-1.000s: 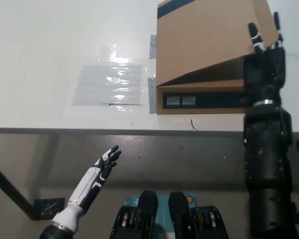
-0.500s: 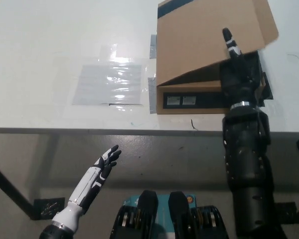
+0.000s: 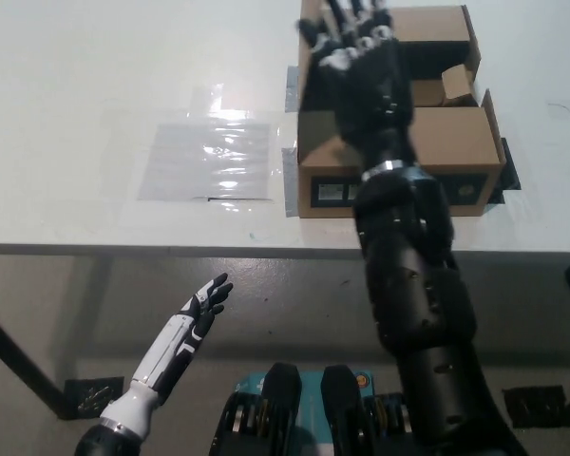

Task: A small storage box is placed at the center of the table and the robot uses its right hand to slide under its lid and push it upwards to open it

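Reaching over the storage box [image 3: 456,142] mid-table with the right hand [image 3: 361,57] spread and empty, lid apparently thrown back, risking snagging an inner flap [image 3: 453,84]; left hand [image 3: 201,312] resting open below the table [image 3: 95,76] edge.

box labels [image 3: 332,192] blurred, perhaps unreadable

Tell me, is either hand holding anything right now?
No. The right hand is spread open above the storage box, gripping nothing; the left hand hangs open below the table edge.
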Tool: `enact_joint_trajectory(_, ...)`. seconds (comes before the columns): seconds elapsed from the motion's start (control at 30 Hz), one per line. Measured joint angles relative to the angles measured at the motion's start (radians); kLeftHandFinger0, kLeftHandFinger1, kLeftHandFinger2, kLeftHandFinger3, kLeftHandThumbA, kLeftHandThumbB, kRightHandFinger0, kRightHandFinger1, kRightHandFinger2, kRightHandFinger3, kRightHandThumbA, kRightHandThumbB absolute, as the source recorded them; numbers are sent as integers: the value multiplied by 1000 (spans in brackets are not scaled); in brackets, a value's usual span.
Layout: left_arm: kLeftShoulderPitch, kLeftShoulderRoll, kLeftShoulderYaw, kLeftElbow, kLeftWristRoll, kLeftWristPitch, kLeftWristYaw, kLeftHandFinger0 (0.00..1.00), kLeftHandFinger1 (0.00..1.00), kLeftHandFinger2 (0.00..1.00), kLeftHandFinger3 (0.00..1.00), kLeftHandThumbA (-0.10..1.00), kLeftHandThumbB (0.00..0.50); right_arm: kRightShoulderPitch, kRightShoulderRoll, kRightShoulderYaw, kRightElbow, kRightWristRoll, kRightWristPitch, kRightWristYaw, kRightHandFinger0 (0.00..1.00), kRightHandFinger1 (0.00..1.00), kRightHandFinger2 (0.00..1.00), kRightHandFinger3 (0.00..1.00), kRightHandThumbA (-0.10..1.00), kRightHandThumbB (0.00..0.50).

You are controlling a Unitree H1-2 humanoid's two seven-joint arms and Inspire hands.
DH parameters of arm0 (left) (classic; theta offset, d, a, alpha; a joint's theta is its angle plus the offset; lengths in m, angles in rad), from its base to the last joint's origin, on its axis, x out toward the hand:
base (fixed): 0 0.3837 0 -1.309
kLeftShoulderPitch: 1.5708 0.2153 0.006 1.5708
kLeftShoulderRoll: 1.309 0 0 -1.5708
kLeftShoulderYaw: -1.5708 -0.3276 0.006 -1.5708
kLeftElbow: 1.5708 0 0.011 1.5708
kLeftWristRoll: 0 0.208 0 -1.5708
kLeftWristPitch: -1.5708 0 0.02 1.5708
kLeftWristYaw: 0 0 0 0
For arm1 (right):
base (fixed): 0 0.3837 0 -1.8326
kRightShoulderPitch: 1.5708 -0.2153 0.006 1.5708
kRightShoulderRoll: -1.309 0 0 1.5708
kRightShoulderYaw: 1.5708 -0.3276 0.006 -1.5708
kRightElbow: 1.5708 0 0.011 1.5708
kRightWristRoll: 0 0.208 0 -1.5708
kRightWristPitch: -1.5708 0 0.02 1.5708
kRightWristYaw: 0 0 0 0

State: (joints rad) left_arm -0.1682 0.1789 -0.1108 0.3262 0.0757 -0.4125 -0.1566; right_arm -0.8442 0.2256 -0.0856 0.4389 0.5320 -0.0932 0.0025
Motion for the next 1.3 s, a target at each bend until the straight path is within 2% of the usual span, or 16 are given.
enact_joint_trajectory(0.07,0,0,-1,0,0,0,0,1000,1000,1000,1000,1000,500,-7,-1,28,17,-31,0,-1,1000,1000,1000,1000,1000,321)
enact_joint_trajectory(0.17,-2,0,-3,0,0,0,-6,1000,1000,1000,1000,1000,500,-16,-2,80,81,-92,-7,-1,1000,1000,1000,1000,1000,361)
enact_joint_trajectory(0.3,-7,0,-6,0,0,0,-13,1000,1000,1000,1000,1000,500,-18,-11,127,172,-156,-17,2,1000,1000,1000,1000,1000,323)
enact_joint_trajectory(0.37,-11,0,-8,0,0,0,-16,1000,1000,1000,1000,1000,500,-23,-17,140,244,-184,-33,4,1000,1000,1000,1000,1000,372)
enact_joint_trajectory(0.5,-23,0,-13,0,1,0,-21,1000,1000,1000,1000,1000,500,-55,-34,153,387,-231,-73,10,1000,1000,1000,1000,1000,371)
enact_joint_trajectory(0.53,-25,0,-14,0,2,0,-22,1000,1000,1000,1000,1000,500,-68,-38,157,416,-242,-84,10,1000,1000,1000,1000,1000,335)
enact_joint_trajectory(0.57,-27,0,-15,0,2,0,-23,1000,1000,1000,1000,1000,500,-83,-44,161,445,-252,-95,11,1000,1000,1000,1000,1000,330)
enact_joint_trajectory(0.8,-30,0,-19,0,3,1,-24,1000,1000,1000,1000,1000,500,-168,-62,208,617,-332,-158,17,1000,1000,1000,1000,1000,333)
enact_joint_trajectory(0.87,-31,0,-20,0,3,1,-24,1000,1000,1000,1000,1000,500,-170,-65,217,622,-353,-168,20,1000,1000,1000,1000,1000,358)
enact_joint_trajectory(1.0,-38,0,-22,0,3,2,-25,1000,1000,1000,1000,1000,500,-171,-73,229,597,-388,-168,23,1000,1000,1000,1000,1000,344)
enact_joint_trajectory(1.3,-49,0,-23,23,5,-1,-27,1000,1000,1000,1000,1000,500,-176,-75,230,382,-435,-119,32,1000,1000,1000,1000,1000,362)
